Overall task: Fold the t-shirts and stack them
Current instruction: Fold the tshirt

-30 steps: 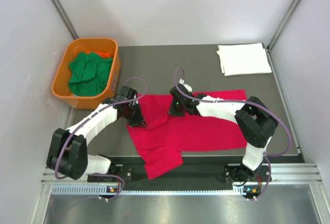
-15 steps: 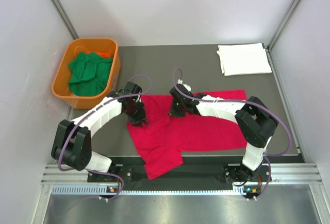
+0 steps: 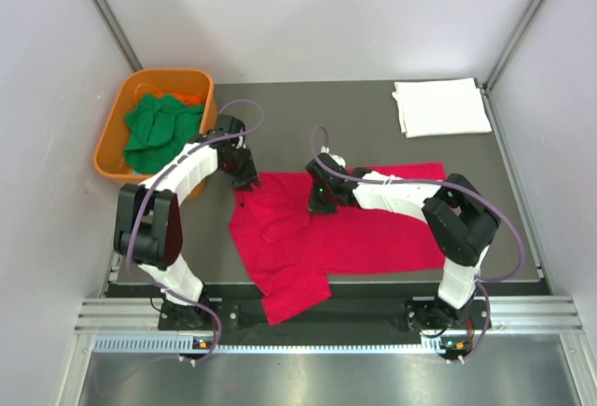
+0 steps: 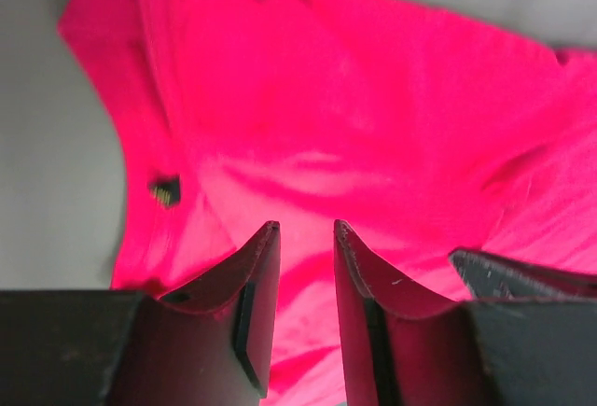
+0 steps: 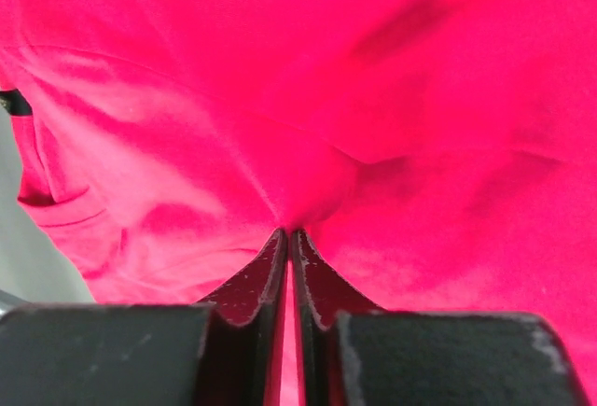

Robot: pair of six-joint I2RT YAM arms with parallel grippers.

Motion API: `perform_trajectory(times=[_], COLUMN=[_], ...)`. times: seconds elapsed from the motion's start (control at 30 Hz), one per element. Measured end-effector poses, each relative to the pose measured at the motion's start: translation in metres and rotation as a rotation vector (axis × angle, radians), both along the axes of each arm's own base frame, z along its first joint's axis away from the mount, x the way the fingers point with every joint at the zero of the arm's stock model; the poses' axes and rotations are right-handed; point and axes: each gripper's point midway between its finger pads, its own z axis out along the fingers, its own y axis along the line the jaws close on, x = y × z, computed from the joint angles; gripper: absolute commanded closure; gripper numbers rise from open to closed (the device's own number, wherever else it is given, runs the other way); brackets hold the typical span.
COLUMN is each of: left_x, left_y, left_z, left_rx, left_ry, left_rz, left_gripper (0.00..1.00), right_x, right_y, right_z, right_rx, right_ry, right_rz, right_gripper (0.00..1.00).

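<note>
A bright red t-shirt [image 3: 354,233] lies spread and rumpled on the dark table, with one part hanging over the near edge. My right gripper [image 3: 319,205] is on its upper middle, shut on a pinch of red cloth [image 5: 308,191]. My left gripper [image 3: 247,180] is over the shirt's far left corner with its jaws open and nothing between them; the left wrist view shows red cloth [image 4: 336,98] below. A folded white t-shirt [image 3: 440,105] lies at the far right corner. Green t-shirts [image 3: 159,131] sit bunched in the tub.
An orange plastic tub [image 3: 110,149] stands at the far left, close behind my left arm. Grey walls close in the table on both sides. A metal rail [image 3: 317,317] runs along the near edge.
My left gripper has swung from the shirt's left edge back toward the tub and now sits over the far left corner. The right gripper has stayed pinched on the cloth.
</note>
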Motion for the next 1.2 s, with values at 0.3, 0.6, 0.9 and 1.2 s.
perform_trajectory(times=[0.3,0.6,0.9,1.2], left_x=[0.01,0.012,0.013,0.017], left_y=[0.004,0.031,0.039,0.02], left_z=[-0.039,-0.061,-0.059,-0.015], left_rx=[0.018,0.152,0.183,0.073], left_ry=[0.067,0.092,0.09,-0.013], left_rz=[0.014,0.038,0.047,-0.003], left_gripper=[0.66,0.65,0.64,0.62], right_x=[-0.004,-0.028,-0.024,-0.016], right_y=[0.028,0.015,0.011,-0.003], right_z=[0.003,-0.018,-0.009,0.005], right_rx=[0.074,0.103,0.106,0.067], right_ry=[-0.019,-0.012,-0.054,-0.089], right_rz=[0.191,0.267,0.248,0.158], right_gripper=[0.66,0.73,0.67,0.69])
